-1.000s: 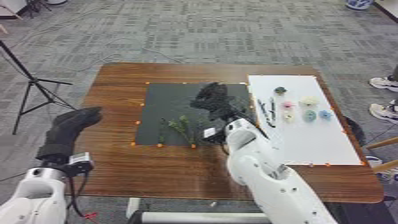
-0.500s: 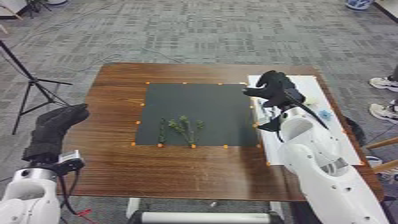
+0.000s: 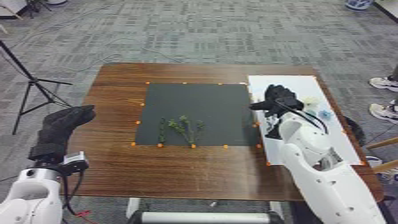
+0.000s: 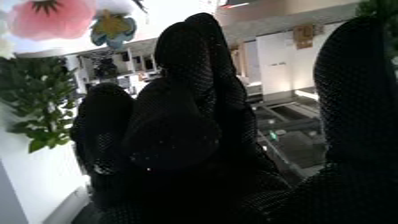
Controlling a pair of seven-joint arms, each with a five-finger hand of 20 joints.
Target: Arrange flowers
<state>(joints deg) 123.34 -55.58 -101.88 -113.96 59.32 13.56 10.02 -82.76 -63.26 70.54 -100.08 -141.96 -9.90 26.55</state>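
While it is nearly closed and empty, the right hand (image 3: 280, 99) has moved over the white sheet (image 3: 331, 146).

Both arms, the left arm (image 3: 32, 192) and the right arm (image 3: 333, 182), are white with rounded shells, the right one dotted with small dark marks. Black fabric gloves cover the left hand (image 3: 62, 125) and right hand (image 3: 279, 97), the latter's finely meshed. Black cables (image 3: 81, 186) loop beside the left wrist's pale box (image 3: 75, 159).
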